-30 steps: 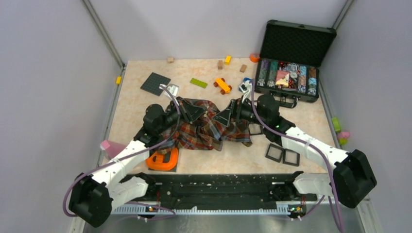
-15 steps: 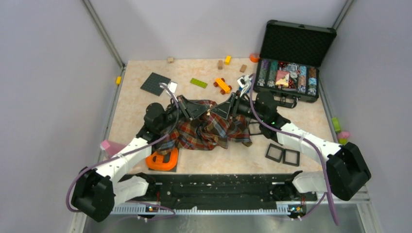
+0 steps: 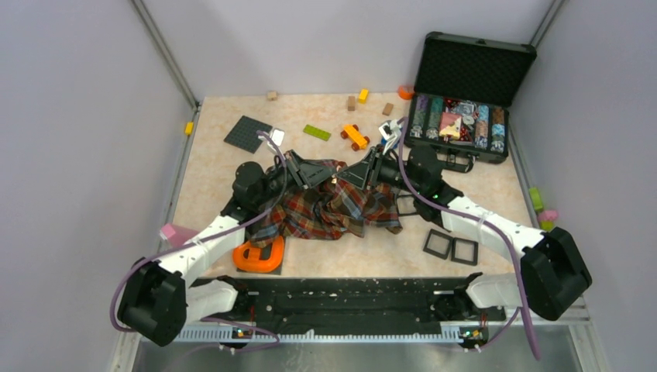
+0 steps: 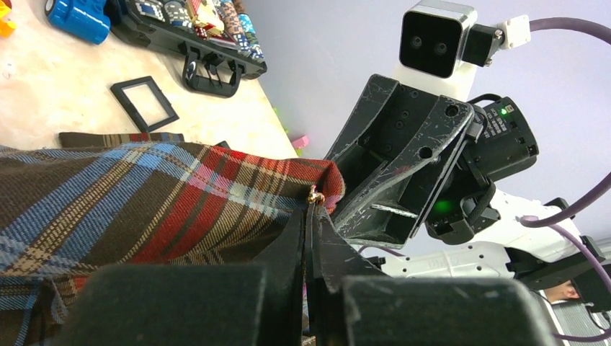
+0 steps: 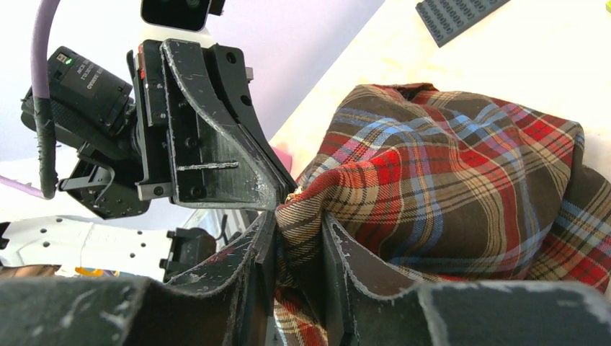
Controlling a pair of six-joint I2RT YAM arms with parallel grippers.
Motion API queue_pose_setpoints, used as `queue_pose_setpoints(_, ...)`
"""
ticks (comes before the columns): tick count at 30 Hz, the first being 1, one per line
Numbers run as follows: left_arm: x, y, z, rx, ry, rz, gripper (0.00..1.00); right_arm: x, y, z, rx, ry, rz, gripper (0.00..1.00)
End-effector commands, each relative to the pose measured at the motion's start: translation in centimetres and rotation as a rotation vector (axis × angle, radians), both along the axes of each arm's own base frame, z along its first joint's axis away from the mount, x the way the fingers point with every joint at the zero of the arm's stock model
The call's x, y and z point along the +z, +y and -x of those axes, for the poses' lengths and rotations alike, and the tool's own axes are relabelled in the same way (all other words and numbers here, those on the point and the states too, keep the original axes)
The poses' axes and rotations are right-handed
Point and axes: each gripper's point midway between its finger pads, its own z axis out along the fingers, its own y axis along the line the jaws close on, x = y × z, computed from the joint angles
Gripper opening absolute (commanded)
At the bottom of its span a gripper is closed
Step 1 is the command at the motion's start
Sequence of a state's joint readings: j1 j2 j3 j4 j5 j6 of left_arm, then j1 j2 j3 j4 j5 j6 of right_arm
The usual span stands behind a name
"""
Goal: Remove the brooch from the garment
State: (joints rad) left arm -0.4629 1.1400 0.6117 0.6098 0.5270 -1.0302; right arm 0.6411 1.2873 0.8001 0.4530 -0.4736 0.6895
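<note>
The plaid garment (image 3: 325, 213) lies bunched at mid-table, one fold pulled up between the two grippers. A tiny gold brooch (image 4: 315, 195) sits on the edge of that fold, right at the tips of my left gripper (image 4: 311, 209), whose fingers are shut on it. From the right wrist view the brooch (image 5: 292, 193) shows as a gold speck beside the left gripper's fingers (image 5: 238, 166). My right gripper (image 5: 299, 220) is shut on the garment's fold (image 5: 447, 180) just below the brooch. Seen from above, the left gripper (image 3: 331, 180) and the right gripper (image 3: 342, 184) meet tip to tip.
An open black case (image 3: 465, 116) of chips stands at the back right. An orange toy brick with wheels (image 3: 355, 136), a green plate (image 3: 316, 132) and a grey baseplate (image 3: 248, 133) lie behind the garment. Black square frames (image 3: 451, 246) sit right of it, an orange piece (image 3: 259, 256) at front left.
My right gripper has moved left and up to the raised fold and closed on the cloth. The left gripper has stayed shut at the brooch, shifting only slightly.
</note>
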Motion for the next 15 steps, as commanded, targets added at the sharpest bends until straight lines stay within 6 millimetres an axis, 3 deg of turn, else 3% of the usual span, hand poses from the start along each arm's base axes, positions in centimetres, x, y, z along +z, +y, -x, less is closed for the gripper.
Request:
queue_pose_setpoints(1,4.7,-0.3,0.7,-0.049,-0.112,0.096,0.0,2.0,0.0,0.2,-0.001,-0.07,-0.025,0.27)
queue_pose_setpoints(5,5.0,-0.2,0.6,-0.058,-0.102,0.118,0.0,1.7,0.0,0.3,0.002,-0.073,-0.014,0.31)
queue_pose_setpoints(15,5.3,-0.2,0.5,-0.067,-0.093,0.127,0.0,0.9,0.1,0.1,-0.017,-0.081,0.034,0.28)
